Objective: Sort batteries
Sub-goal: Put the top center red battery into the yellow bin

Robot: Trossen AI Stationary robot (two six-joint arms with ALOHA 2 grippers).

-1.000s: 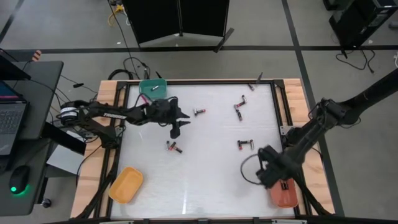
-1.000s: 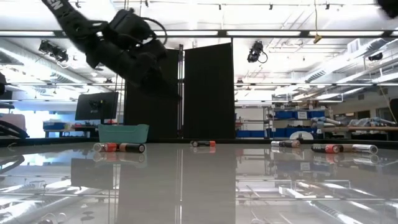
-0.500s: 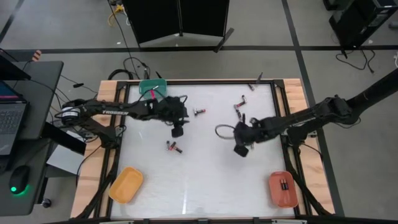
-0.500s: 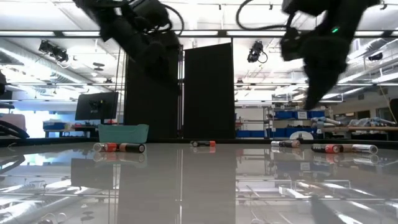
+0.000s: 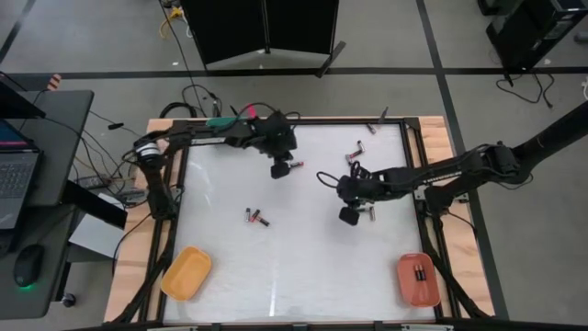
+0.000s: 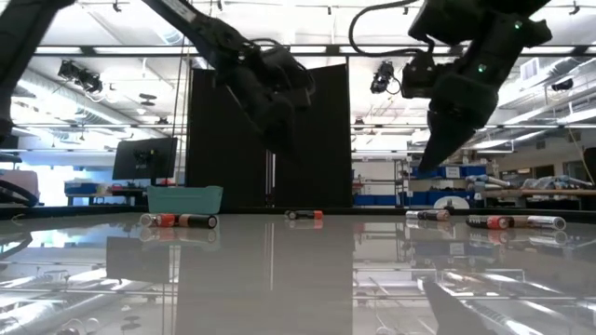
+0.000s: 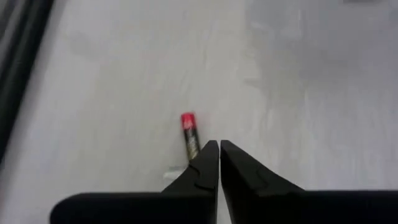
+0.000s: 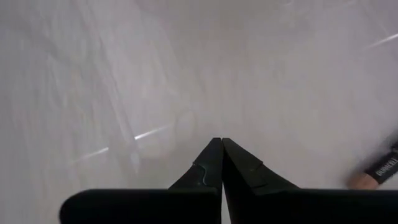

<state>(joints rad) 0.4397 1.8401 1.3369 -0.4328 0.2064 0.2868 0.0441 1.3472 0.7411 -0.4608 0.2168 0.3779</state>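
Two grippers, left and right, hang pressed together and empty; batteries lie scattered, one beside our left tips near the table's far edge. Descending closed, we judge, would knock it away

On the counter, three batteries lie left of the middle, a single battery lies farther back just beside the left hand, and more batteries lie toward the back right corner. The right hand sits right of the middle, next to another battery. One tray rests at the front left corner, and a second tray at the front right holds two batteries.
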